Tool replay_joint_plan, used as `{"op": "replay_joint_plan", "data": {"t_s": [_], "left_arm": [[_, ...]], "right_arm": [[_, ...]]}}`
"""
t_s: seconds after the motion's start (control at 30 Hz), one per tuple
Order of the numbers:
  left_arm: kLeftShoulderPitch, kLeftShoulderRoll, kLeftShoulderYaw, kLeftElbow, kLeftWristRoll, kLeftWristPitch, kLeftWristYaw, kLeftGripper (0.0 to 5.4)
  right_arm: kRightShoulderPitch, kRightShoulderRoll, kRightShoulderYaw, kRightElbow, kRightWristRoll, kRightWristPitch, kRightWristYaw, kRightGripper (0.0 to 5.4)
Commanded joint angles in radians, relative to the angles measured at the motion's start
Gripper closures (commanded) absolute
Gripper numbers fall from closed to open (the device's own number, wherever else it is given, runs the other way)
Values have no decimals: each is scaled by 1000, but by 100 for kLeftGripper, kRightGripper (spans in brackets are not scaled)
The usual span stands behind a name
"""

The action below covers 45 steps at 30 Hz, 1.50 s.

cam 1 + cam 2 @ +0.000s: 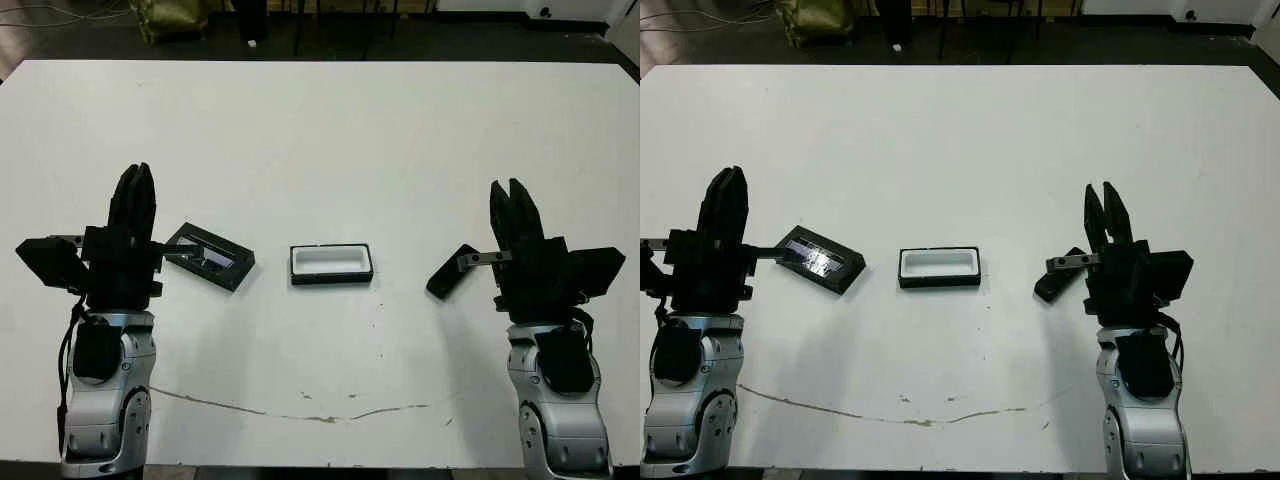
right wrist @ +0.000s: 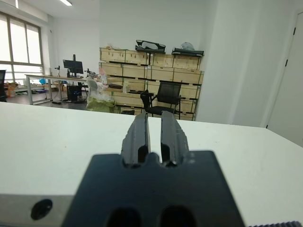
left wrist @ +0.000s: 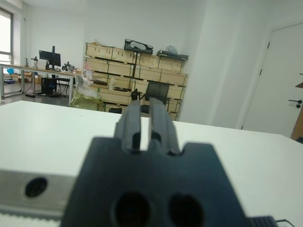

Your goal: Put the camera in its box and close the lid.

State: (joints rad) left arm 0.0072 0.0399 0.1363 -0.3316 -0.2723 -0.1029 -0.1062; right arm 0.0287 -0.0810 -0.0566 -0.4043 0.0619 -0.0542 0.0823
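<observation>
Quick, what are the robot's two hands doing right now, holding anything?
Left gripper: nearly closed, a slim gap between the fingers, holding nothing.
Right gripper: nearly closed too, holding nothing.

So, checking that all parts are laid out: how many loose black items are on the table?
3: the lid left, the box centre, the camera right.

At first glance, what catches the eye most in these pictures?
The open box with its white lining stands out at the middle of the white table. The black lid lies beside the left claw, and the slim black camera lies beside the right claw. Both claws hold nothing.
</observation>
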Motion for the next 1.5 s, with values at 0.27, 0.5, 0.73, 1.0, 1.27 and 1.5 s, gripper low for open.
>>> {"op": "replay_joint_plan", "data": {"t_s": [0.27,0.5,0.73,1.0,1.27,1.5], "left_arm": [[8,2,-2,12,21,11,6,537],[15,1,-1,-2,12,29,8,537],[14,1,0,5,13,17,5,537],[25,2,6,-6,1,18,0,537],[32,6,8,-2,-9,7,-13,537],[36,6,7,-3,-21,3,-23,537]], "right_arm": [[6,-6,-8,4,6,25,-1,540],[5,-15,-9,-1,0,25,3,540],[-13,-58,-48,5,33,18,39,540],[-210,-274,-154,71,84,139,160,540],[-477,-548,-61,284,-1,174,404,540],[-643,-616,115,476,-120,154,574,540]]}}
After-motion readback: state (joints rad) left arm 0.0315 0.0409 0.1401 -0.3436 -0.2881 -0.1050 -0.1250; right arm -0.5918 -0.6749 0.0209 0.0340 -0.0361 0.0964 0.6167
